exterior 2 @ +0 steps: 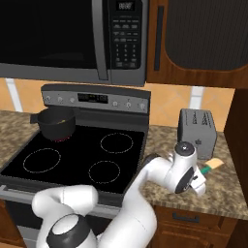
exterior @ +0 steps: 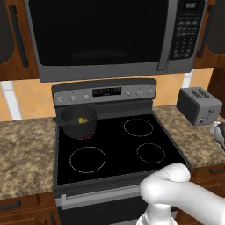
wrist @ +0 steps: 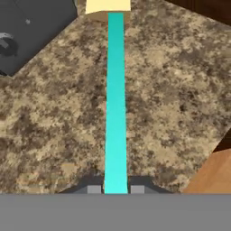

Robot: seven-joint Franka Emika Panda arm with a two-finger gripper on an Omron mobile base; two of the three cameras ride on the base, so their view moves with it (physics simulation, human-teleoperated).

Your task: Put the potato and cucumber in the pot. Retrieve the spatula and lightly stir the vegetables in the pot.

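Observation:
The spatula [wrist: 115, 103] lies on the speckled counter right of the stove, its teal handle running up to a tan blade [wrist: 107, 6]. My gripper [wrist: 115, 189] is down at the handle's near end, with a fingertip close against each side, shut on it. From the right base view the spatula [exterior 2: 213, 166] pokes out beyond my gripper [exterior 2: 203, 175], in front of the toaster. The dark pot [exterior: 79, 121] stands on the back left burner with the yellow-green cucumber [exterior: 81, 120] inside. The potato is hidden in the pot [exterior 2: 57, 123].
A grey toaster [exterior 2: 196, 133] stands just behind my hand, and its corner [wrist: 27, 31] reaches into the hand view. The burner under the pot glows red [exterior: 83, 136]. The microwave [exterior: 110, 35] hangs above the stove. The counter's edge and a wooden cabinet [wrist: 212, 176] lie beside the handle.

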